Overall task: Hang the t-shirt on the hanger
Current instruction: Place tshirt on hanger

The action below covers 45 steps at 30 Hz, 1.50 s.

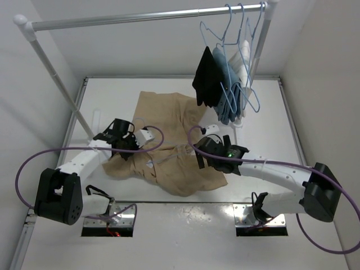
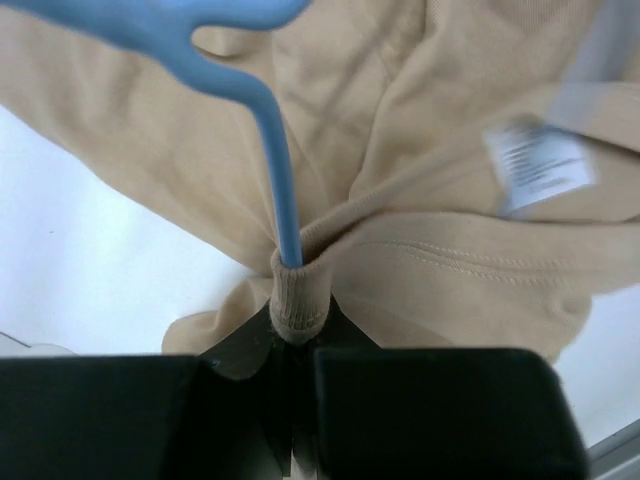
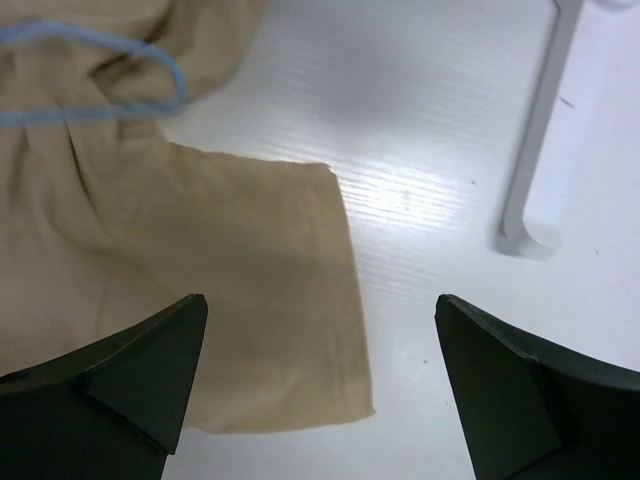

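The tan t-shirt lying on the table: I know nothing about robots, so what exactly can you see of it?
The t-shirt is plain tan, soft knit cloth, lying crumpled and creased on the white table between the two arms. A white care label shows beside a stitched seam. The left pincer is shut on a ribbed fold of it, where the pale-blue hanger wire enters the cloth. The open right pincer hangs over one flat corner, seemingly not touching it.
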Available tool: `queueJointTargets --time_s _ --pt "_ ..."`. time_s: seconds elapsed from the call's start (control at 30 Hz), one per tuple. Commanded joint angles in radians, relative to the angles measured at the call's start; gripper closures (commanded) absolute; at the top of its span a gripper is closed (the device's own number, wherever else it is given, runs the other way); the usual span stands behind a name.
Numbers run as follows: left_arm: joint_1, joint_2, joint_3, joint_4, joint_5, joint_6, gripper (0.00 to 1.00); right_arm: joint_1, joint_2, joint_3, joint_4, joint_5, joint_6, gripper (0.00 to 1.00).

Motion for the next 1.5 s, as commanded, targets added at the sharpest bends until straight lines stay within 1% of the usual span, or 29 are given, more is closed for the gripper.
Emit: queueJointTargets --time_s 0.0,0.07,0.13,0.17,0.2,0.23,0.27,0.3,0.33,0.37,0.4,0.43,0.47,0.5,0.53,0.57,0.6,0.63,0.7,0.73,0.77,0.87,0.9,1.07,1.13,1.17,1.3,1.37,1.47 --pt "0.023 -0.041 0.027 0.042 0.013 -0.011 1.0 -0.021 -0.008 0.019 -0.089 0.049 0.069 0.04" --pt "0.024 -0.051 0.027 0.042 0.013 -0.011 1.0 -0.03 -0.03 -0.012 -0.102 0.049 0.09 0.01" --pt "0.033 -0.051 0.027 0.042 0.013 -0.032 1.0 -0.03 -0.08 -0.021 -0.088 0.049 0.1 0.01" --pt "0.033 -0.051 0.027 0.042 0.013 -0.046 1.0 -0.03 -0.096 -0.021 -0.076 0.032 0.081 0.01" --pt "0.033 -0.06 0.027 0.042 0.023 -0.063 1.0 -0.015 -0.12 -0.021 -0.026 -0.007 0.045 0.01" --pt "0.033 -0.061 0.027 0.042 0.023 -0.109 1.0 -0.006 -0.12 -0.021 0.011 -0.04 0.004 0.01" --pt "0.033 -0.061 0.027 0.042 0.033 -0.136 1.0 -0.006 -0.12 -0.006 0.051 -0.171 -0.103 0.06" --pt "0.033 -0.061 0.039 0.042 0.044 -0.164 1.0 -0.006 -0.12 0.004 0.091 -0.234 -0.142 0.1" --pt "0.033 -0.061 0.039 0.042 0.044 -0.19 1.0 0.014 -0.111 0.017 0.166 -0.289 -0.176 0.14" --pt "0.033 -0.05 0.05 0.042 0.044 -0.238 1.0 0.014 -0.064 0.052 0.198 -0.348 -0.223 0.18" --pt "0.033 -0.05 0.05 0.052 0.044 -0.258 1.0 0.034 -0.026 0.079 0.225 -0.435 -0.236 0.26" --pt "0.033 -0.05 0.05 0.053 0.033 -0.272 1.0 0.066 0.02 0.146 0.242 -0.465 -0.236 0.29" --pt "0.033 -0.05 0.05 0.053 0.023 -0.282 1.0 0.087 0.132 0.187 0.242 -0.509 -0.265 0.3" --pt "0.033 -0.05 0.05 0.063 0.023 -0.282 1.0 0.109 0.19 0.232 0.242 -0.509 -0.28 0.3" --pt "0.033 -0.039 0.05 0.063 0.013 -0.282 1.0 0.15 0.244 0.314 0.214 -0.509 -0.28 0.3" --pt "0.042 -0.039 0.05 0.063 0.013 -0.282 1.0 0.166 0.289 0.344 0.214 -0.497 -0.28 0.3" --pt "0.042 -0.039 0.05 0.063 0.013 -0.282 1.0 0.175 0.336 0.358 0.214 -0.488 -0.27 0.32" --pt "0.042 -0.039 0.05 0.063 0.003 -0.282 1.0 0.175 0.337 0.358 0.238 -0.488 -0.26 0.33" --pt "0.051 -0.039 0.05 0.063 0.003 -0.282 1.0 0.195 0.337 0.349 0.288 -0.438 -0.228 0.36" --pt "0.051 -0.039 0.05 0.063 0.003 -0.282 1.0 0.195 0.346 0.337 0.3 -0.418 -0.216 0.41" --pt "0.051 -0.039 0.05 0.063 0.003 -0.282 1.0 0.206 0.361 0.336 0.32 -0.379 -0.204 0.42" --pt "0.051 -0.027 0.05 0.073 0.003 -0.293 1.0 0.235 0.413 0.366 0.331 -0.326 -0.153 0.42" --pt "0.051 -0.018 0.05 0.073 0.003 -0.293 1.0 0.249 0.456 0.391 0.331 -0.309 -0.132 0.42" --pt "0.051 -0.018 0.031 0.105 0.021 -0.302 1.0 0.267 0.545 0.427 0.357 -0.249 -0.075 0.42" --pt "0.051 -0.018 0.022 0.105 0.021 -0.302 1.0 0.267 0.573 0.448 0.348 -0.22 -0.018 0.42" --pt "0.051 -0.018 0.022 0.105 0.021 -0.313 1.0 0.267 0.602 0.448 0.348 -0.2 0.002 0.39" --pt "0.051 -0.018 0.036 0.091 0.032 -0.313 1.0 0.267 0.627 0.458 0.401 -0.151 0.076 0.39" --pt "0.051 -0.018 0.05 0.065 0.023 -0.31 1.0 0.267 0.636 0.478 0.401 -0.103 0.126 0.39" --pt "0.051 -0.018 0.05 0.046 0.032 -0.286 1.0 0.267 0.674 0.522 0.357 -0.036 0.181 0.39"
